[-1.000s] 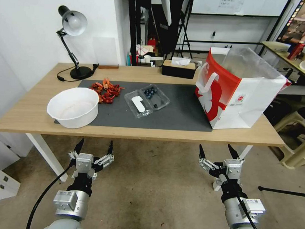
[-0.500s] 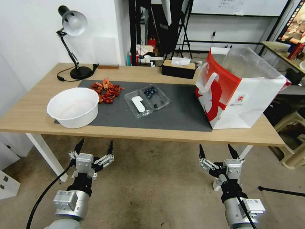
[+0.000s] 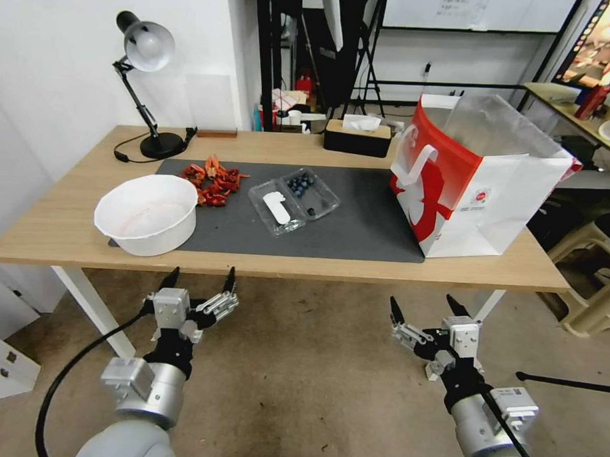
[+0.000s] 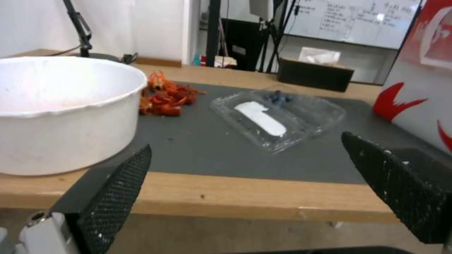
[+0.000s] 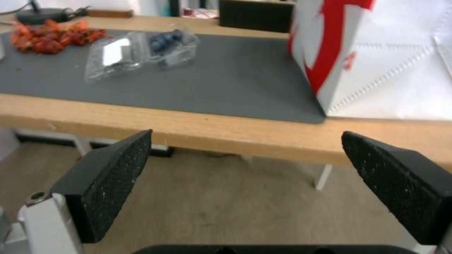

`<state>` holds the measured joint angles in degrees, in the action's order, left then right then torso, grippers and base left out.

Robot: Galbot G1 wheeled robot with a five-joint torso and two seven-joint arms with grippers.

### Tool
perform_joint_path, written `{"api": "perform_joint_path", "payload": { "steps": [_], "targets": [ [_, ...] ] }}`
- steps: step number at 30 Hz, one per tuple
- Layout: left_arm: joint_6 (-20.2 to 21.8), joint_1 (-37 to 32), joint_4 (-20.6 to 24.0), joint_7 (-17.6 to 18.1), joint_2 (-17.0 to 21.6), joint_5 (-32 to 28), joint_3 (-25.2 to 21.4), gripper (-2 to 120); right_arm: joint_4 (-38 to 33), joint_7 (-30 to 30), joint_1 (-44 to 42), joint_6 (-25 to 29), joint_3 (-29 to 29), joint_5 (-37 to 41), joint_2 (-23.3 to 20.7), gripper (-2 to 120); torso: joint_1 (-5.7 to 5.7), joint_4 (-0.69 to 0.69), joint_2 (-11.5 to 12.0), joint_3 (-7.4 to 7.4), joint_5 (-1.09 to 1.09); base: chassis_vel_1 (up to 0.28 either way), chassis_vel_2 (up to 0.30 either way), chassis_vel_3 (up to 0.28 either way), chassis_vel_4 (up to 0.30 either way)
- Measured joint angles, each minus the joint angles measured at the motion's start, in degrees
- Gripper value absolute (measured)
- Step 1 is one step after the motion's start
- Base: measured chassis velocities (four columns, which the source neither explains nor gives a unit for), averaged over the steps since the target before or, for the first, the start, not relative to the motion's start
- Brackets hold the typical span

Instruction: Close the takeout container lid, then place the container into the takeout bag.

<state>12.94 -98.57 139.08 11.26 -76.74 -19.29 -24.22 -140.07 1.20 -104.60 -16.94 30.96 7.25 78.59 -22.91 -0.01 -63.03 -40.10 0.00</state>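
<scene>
In the middle of the dark mat [image 3: 358,224] on the desk [image 3: 51,233] lies the takeout container [image 3: 294,200], a small clear plastic clamshell spread open and flat. Its tray half, on the right, holds a few dark blueberries [image 3: 300,183]; the lid [image 3: 273,209], hinged to it on the left side, faces up and bears a white oblong label [image 3: 276,207]. In the left wrist view the clear plastic is hard to trace against the mat, and the label and berries are what mark it out.

Near the desk's right edge stands the takeout bag [image 3: 480,181], red and white, mouth open, silvery lining showing, one white handle hanging down its red side. Both wrist views cut it off.

To the container's left sits a heap of red crayfish [image 3: 213,180], and beyond that a white bowl [image 3: 145,213] at the mat's left end. A black tissue box [image 3: 358,137] stands by the far edge, a desk lamp [image 3: 146,83] at the far left corner.

Below the near edge, over the floor, the left gripper [image 3: 200,283] and the right gripper [image 3: 424,306] hang with fingers spread wide, holding nothing.
</scene>
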Motion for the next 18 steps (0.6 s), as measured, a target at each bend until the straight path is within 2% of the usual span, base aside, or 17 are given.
{"api": "perform_joint_path", "payload": {
  "steps": [1, 15, 18],
  "targets": [
    [0.15, 0.24, -0.41, 0.28, 0.38, -0.46, 0.27, 100, 0.12, 0.52, 0.59, 0.08, 0.41, 0.56, -0.6, 100, 0.0, 0.03, 0.0, 0.0, 0.02, 0.0, 0.0, 0.0, 0.0],
    [-0.4, 0.38, -2.21, -0.32, 1.3, 0.55, 0.03, 100, 3.42, 3.12, 4.63, 3.41, 1.54, 2.51, -2.73, 100, -0.01, 0.0, 0.01, -0.01, 0.0, 0.0, 0.0, 0.0, 0.0],
    [-0.49, 0.73, -2.86, -0.71, 1.52, 0.56, 0.13, 100, 6.02, 4.72, 9.06, 4.59, 1.28, 6.3, -5.25, 100, -0.01, -0.04, 0.0, -0.01, 0.0, 0.0, 0.0, 0.0, 0.0]
  ]
}}
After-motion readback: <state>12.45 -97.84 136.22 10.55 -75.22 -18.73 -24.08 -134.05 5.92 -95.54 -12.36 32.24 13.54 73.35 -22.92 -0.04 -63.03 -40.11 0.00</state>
